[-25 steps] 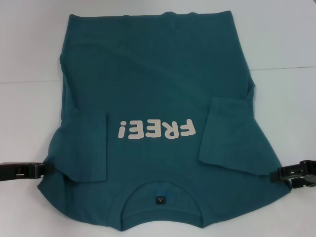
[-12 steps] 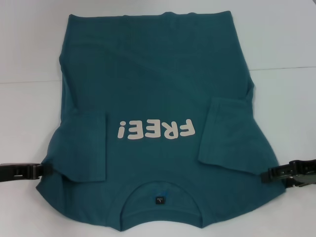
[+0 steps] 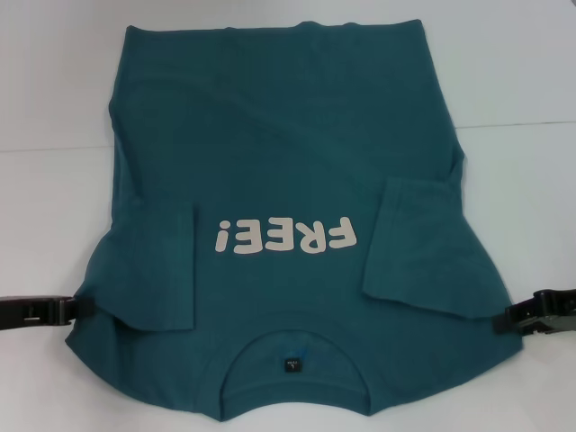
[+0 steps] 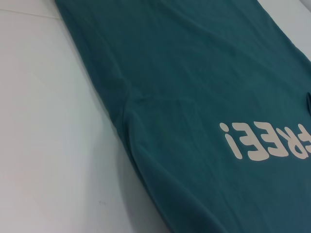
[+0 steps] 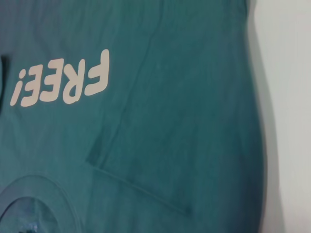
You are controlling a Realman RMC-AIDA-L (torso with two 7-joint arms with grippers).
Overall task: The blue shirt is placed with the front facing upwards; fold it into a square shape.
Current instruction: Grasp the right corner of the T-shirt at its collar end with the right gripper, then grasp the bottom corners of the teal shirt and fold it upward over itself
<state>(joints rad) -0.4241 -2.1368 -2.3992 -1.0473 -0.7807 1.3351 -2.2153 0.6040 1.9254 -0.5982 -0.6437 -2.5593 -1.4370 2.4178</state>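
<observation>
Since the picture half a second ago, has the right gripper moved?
Yes. The right gripper has lowered slightly and is closing at the edge of the blue shirt, by its folded-in sleeve; the shirt lies unchanged. The left gripper rests at the opposite edge.

Head camera looks down over whole blue shirt (image 3: 279, 180); both wrist cameras close, sharing FREE! print (image 4: 265, 141)

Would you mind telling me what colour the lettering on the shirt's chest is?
Off-white, on the dark teal blue shirt; the "FREE!" lettering shows best in the head view.
</observation>
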